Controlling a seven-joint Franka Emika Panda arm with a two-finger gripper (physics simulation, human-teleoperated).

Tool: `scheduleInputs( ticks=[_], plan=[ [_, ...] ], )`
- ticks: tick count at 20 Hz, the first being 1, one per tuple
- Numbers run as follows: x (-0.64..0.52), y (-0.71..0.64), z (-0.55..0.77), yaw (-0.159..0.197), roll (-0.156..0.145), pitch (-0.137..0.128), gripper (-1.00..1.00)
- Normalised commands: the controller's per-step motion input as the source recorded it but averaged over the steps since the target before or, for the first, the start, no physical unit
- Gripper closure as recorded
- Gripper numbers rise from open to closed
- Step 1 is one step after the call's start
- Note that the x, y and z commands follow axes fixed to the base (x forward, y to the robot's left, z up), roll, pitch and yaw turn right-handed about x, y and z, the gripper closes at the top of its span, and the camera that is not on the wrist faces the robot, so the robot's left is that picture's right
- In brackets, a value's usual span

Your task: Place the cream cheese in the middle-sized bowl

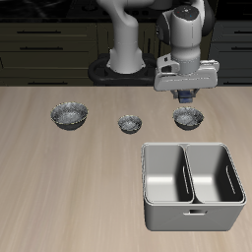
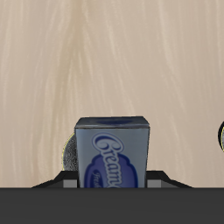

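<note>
Cream cheese (image 2: 111,152) sits clamped in the gripper (image 1: 185,96), hanging in the air just above the bowl (image 1: 188,118) at one end of the row of three. Jaws closed on the box sides; in the wrist view the box fills the space between them, printed face toward the camera, and a sliver of speckled bowl rim (image 2: 70,153) shows right behind it.

Risks, as I judge them:
- Wrong bowl. Three similar grey bowls; the one under the gripper looks in-between in width, the far-end bowl (image 1: 70,115) looks widest, the centre one (image 1: 130,123) smallest. Differences are small, so easy to misjudge.
- Off-centre release. In the wrist view the rim shows only to one side of the box, so the box may be over the edge rather than the hollow. It could clip the rim, tip out, or knock the light bowl.
- Drop from height could bounce the box out; the bowl is shallow.
- Grey two-compartment caddy (image 1: 193,185) sits nearer the table's front edge, close to this bowl; a stray drop could land beside it.

Look of the box: small, flat, rectangular, dark blue body, lighter blue-grey face with white script lettering and a blue oval. Held upright, not visibly tilted. Much smaller than any bowl.
</note>
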Motion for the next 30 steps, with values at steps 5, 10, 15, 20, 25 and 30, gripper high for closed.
scheduleInputs(
  ticks=[5, 10, 15, 20, 25, 30],
  plan=[
    [-0.04, 0.29, -0.16, 0.003, 0.047, 0.021, 1.0],
    [0.13, -0.11, -0.23, 0.002, -0.023, 0.041, 1.0],
    [0.1, -0.08, -0.38, -0.008, -0.011, 0.056, 1.0],
    [0.0, 0.08, -0.47, 0.004, 0.023, 0.081, 1.0],
    [-0.17, 0.23, -0.3, 0.009, 0.102, 0.058, -1.0],
    [-0.16, 0.21, -0.16, 0.028, 0.124, 0.038, -1.0]
  ],
)
